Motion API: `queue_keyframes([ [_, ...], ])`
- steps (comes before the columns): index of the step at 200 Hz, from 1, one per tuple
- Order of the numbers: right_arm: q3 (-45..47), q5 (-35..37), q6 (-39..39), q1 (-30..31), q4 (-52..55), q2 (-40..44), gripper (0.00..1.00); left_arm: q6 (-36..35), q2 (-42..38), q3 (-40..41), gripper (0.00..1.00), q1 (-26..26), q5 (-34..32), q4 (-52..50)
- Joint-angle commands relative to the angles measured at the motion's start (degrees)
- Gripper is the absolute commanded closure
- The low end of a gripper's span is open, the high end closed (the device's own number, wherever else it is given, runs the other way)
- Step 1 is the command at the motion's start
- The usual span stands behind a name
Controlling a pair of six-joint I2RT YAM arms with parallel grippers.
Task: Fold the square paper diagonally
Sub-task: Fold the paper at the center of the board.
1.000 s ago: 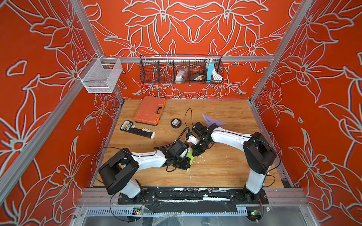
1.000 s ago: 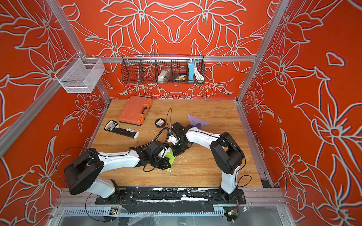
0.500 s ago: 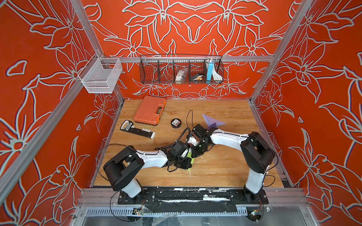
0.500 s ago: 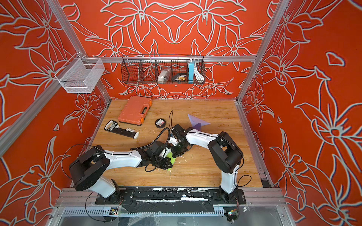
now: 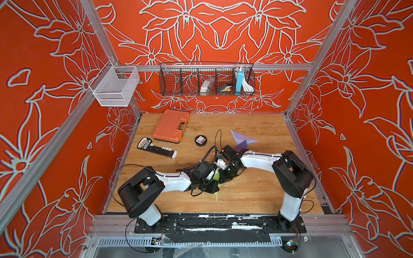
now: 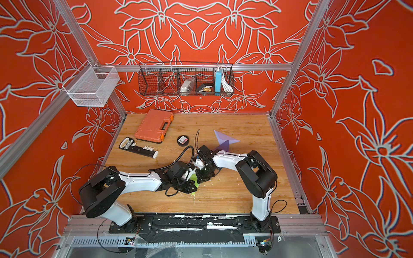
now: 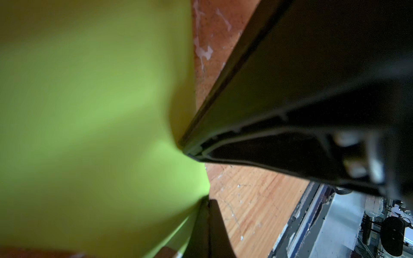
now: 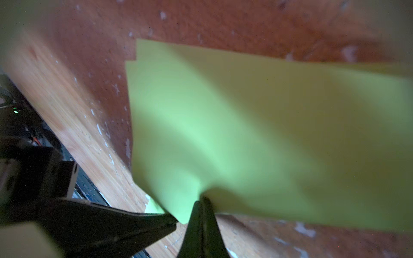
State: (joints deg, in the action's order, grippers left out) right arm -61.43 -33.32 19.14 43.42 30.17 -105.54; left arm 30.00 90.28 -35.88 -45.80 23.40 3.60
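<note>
Lime-green square paper (image 8: 245, 134) is pinched shut by left gripper (image 7: 206, 201) and right gripper (image 8: 202, 202); match its offset corners first, then press flat on wooden table (image 5: 257, 194).

From above you see only a sliver of the lime-green square paper (image 5: 216, 177) (image 6: 194, 179). The two black wrists (image 5: 204, 170) meeting over it hide the rest, along with the tips of the left pincer (image 7: 206, 221) and right pincer (image 8: 202, 221). In both wrist views that paper is blurred and runs off the frame. Beyond the paper, the purple folded sheet (image 5: 242, 140) is partly hidden behind the right arm (image 5: 259, 159), and what the black wire basket (image 5: 171, 89) holds is too small to name.
</note>
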Motion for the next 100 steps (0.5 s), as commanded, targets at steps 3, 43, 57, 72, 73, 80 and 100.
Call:
queue_keyframes([
  [3, 2.62, -0.42, 1.69, 0.71, -0.99, 0.36, 1.00, -0.84, 0.65, 1.33, 1.00, 0.19, -1.99, -2.66],
  [43, 3.62, -0.45, 1.69, 0.74, -0.98, 1.71, 1.00, -0.88, 0.96, 1.34, 1.00, 0.18, -2.27, -2.72],
  [57, 3.20, 0.54, 1.52, 0.76, -0.25, 2.78, 1.00, -0.81, 1.04, 1.34, 1.00, 0.20, -2.10, -2.72],
  [72, 2.66, 1.55, 1.77, 0.74, 0.14, 3.98, 1.00, -0.86, 1.02, 1.33, 1.00, 0.16, -2.18, -2.89],
  [73, 2.64, 1.62, 1.78, 0.77, 0.19, 4.05, 1.00, -0.84, 0.98, 1.33, 1.00, 0.18, -2.15, -2.89],
  [80, 2.27, 2.67, 2.02, 0.79, 0.55, 4.55, 1.00, -0.84, 0.82, 1.38, 1.00, 0.17, -2.16, -2.98],
  [100, 0.74, 5.58, 2.44, 0.43, 2.09, 5.09, 1.00, -0.91, 0.56, 1.43, 1.00, 0.18, -2.27, -3.24],
])
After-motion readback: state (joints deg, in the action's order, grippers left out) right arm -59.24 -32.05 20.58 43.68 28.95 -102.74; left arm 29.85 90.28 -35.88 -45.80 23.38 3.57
